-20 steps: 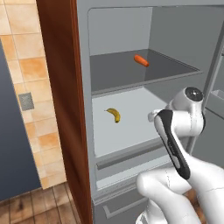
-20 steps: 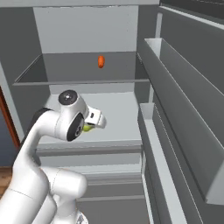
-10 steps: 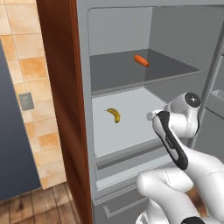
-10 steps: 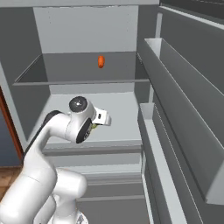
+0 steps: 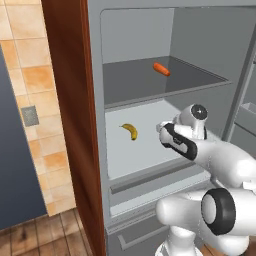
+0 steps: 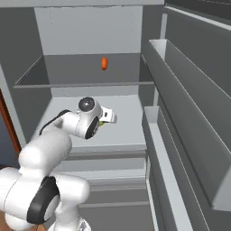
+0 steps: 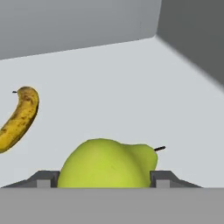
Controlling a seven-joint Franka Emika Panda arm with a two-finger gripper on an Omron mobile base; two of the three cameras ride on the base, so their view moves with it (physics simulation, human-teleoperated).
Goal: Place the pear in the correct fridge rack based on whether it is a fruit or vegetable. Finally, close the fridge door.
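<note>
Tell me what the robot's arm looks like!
The arm is chunky, rounded and glossy white, like fat tubes joined together. Its joints are dark: a black ring circles the big joint down low, and a black band runs along the wrist. The end effector has two small grey fingertips.

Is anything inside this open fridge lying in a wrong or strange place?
Nothing stands out. The curved yellow banana lies on the white shelf, the orange carrot on the darker grey shelf above, and the yellow-green pear sits between the claw fingers.
</note>
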